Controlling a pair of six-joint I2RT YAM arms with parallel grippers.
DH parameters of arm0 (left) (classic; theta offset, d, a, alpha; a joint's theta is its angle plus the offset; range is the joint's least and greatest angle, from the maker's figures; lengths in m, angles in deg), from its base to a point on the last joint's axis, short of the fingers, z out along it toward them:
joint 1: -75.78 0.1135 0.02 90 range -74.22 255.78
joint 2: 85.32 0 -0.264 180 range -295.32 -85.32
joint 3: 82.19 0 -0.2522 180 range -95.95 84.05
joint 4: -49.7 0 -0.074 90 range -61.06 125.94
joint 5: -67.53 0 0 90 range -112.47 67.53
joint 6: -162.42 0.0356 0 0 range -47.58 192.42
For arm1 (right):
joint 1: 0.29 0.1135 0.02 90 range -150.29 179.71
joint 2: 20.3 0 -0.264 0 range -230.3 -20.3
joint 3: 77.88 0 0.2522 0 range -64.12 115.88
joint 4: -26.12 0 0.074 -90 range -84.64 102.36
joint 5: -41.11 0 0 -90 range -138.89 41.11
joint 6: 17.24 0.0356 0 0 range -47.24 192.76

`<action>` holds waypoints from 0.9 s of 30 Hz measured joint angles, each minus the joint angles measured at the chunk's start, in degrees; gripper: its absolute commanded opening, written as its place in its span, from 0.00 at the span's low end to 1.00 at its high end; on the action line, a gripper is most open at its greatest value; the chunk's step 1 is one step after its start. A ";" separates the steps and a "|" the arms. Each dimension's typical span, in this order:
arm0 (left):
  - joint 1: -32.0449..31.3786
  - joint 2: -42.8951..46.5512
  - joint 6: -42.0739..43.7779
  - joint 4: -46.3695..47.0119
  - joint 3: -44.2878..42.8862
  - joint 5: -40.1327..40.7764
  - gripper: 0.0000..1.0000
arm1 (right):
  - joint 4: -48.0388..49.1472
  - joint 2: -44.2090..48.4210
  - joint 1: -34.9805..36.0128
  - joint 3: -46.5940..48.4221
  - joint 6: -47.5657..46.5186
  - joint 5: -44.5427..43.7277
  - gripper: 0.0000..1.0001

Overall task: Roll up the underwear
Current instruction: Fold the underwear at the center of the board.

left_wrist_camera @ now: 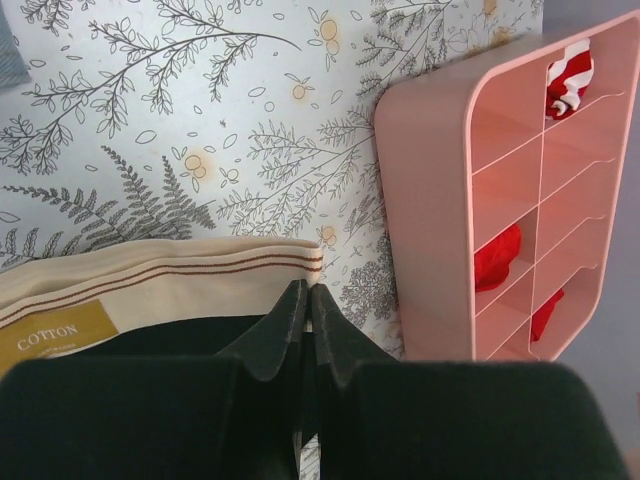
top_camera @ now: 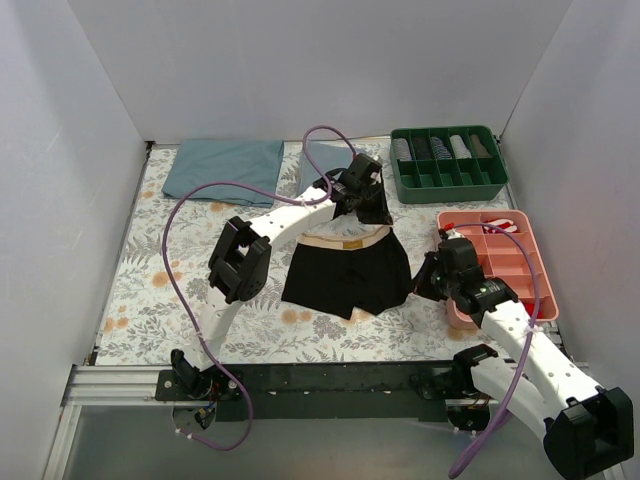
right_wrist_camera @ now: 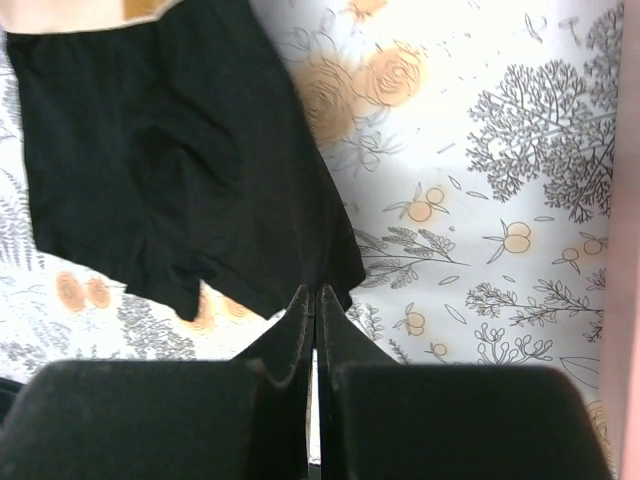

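**A:** Where does the top view sit?

**B:** High, above and behind the left arm (top_camera: 285, 215) and right arm (top_camera: 520, 330). It looks down and forward over the whole counter (top_camera: 150, 300).

**A:** And the left wrist camera?

**B:** It is close over the far middle, facing down and farther away past the left fingers (left_wrist_camera: 285, 320). The waistband of the underwear (left_wrist_camera: 150, 285) lies just below it, and the pink tray (left_wrist_camera: 420, 200) is on the right.

**A:** The right wrist?

**B:** It is equally close at the near right, looking down past the right fingers (right_wrist_camera: 298, 320) at a leg hem.

**A:** What do the views share?

**B:** Both wrist views catch the underwear, at opposite ends. The top view holds all of it, tray included.
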State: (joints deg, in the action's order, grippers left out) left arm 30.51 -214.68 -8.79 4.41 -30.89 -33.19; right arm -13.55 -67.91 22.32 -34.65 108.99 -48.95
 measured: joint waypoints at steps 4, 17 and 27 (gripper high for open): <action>0.44 0.22 -0.24 2.01 2.38 -0.85 0.00 | -1.66 -0.07 0.02 3.06 -0.92 0.24 0.01; 5.31 6.86 -0.68 8.33 16.04 -4.57 0.00 | -3.13 -7.08 9.46 10.29 -1.38 1.64 0.01; 11.74 19.26 -0.50 14.58 28.55 -8.61 0.00 | -1.73 -17.14 20.90 18.60 2.32 -1.22 0.01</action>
State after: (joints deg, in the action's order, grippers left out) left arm 42.24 -195.43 -9.29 18.99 -2.34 -41.80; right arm -15.28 -85.05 43.21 -16.05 111.31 -50.17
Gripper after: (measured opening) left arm 0.021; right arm 0.023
